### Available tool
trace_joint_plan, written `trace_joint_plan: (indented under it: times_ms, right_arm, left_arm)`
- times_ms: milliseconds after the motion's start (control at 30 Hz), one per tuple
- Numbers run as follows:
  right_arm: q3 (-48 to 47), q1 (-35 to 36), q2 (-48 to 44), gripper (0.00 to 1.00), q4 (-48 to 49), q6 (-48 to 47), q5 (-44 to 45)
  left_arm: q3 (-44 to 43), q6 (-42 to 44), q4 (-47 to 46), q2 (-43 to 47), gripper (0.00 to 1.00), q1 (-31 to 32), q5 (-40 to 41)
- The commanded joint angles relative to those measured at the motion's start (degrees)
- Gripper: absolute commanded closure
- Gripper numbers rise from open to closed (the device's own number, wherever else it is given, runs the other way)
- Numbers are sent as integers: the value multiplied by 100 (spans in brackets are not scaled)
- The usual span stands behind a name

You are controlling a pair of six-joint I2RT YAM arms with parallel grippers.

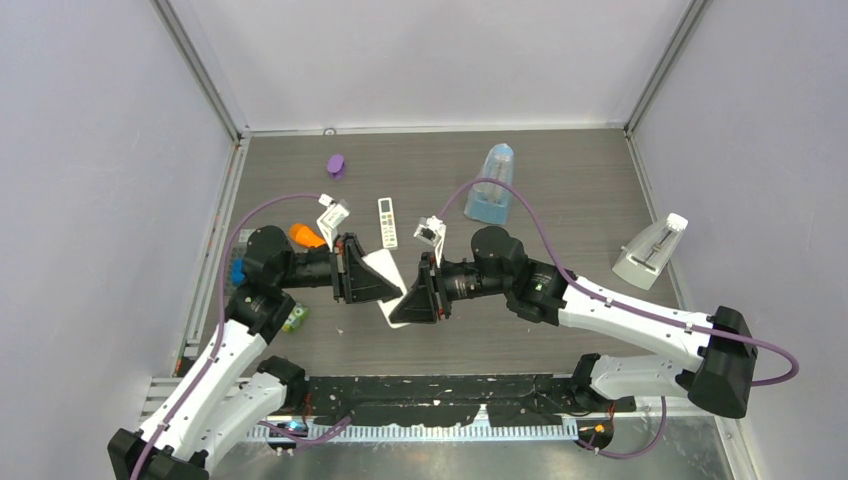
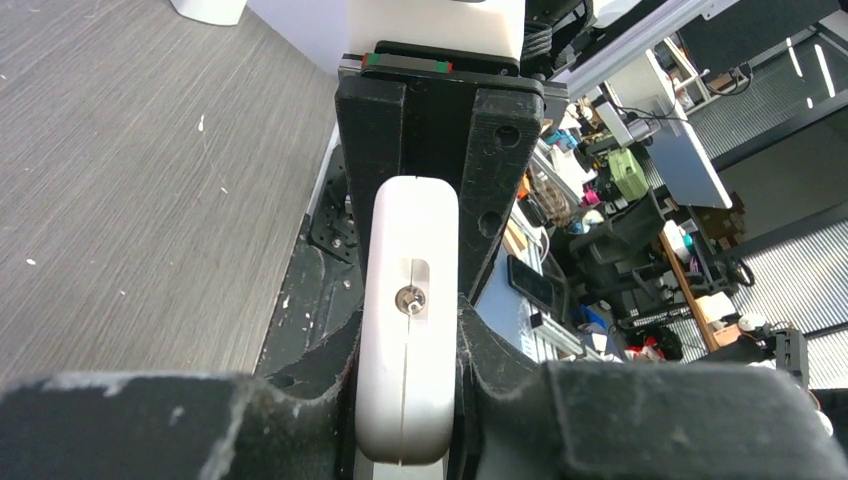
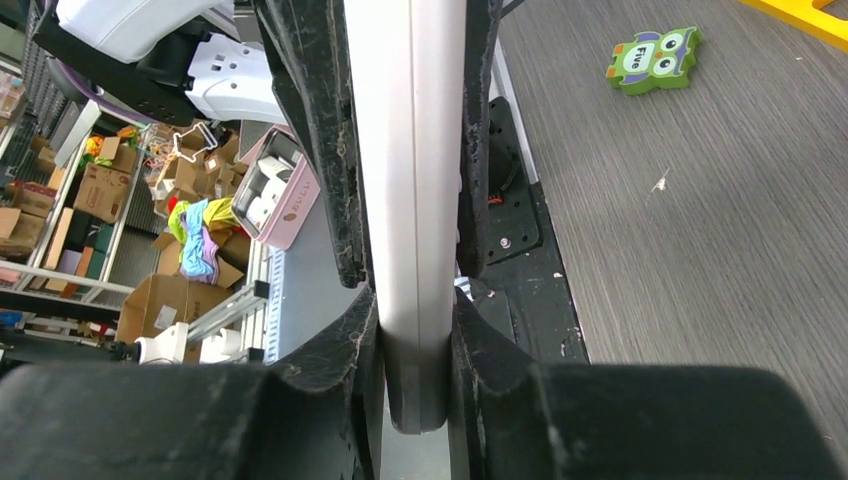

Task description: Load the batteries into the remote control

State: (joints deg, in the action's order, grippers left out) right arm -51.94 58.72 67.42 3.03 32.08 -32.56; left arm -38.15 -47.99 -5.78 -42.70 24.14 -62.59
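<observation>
At the centre of the overhead view, above the grey tabletop, the white flat plastic remote control is pinched by both left gripper and right gripper. It is probably light, stiff and slick, so it is best gripped by its long edges. I cannot make out any batteries.

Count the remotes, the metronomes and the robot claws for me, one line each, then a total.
Remotes: 2, the small remote on the table and the white remote gripped by both claws.
Metronomes: 2, the blue metronome and the white metronome.
Claws: 2, the left claw and the right claw.
Total: 6.
</observation>
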Motion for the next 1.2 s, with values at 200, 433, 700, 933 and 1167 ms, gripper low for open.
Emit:
trace_joint_plan:
  times_ms: [200,433,700,933,1167]
  right_arm:
    - [-158,-85,-358,95,-297,92,1329]
    - [-434,-499,-139,95,-2510,-391,3346]
    - [-1987,-777,2246,95,-3711,-828,5867]
    - [-3837,-949,4531,95,-4071,-1050,6679]
    - [-5489,-1011,6128,88,-4921,-1086,7257]
  left_arm:
    - [-207,578,1068,89,1,16,829]
    - [-473,1379,3491,220,0,-407,3284]
    - [-77,1219,4109,1031,1,-463,4624]
    - [-119,968,4910,1268,1,-465,5625]
    - [-430,924,5662,1178,0,-463,6466]
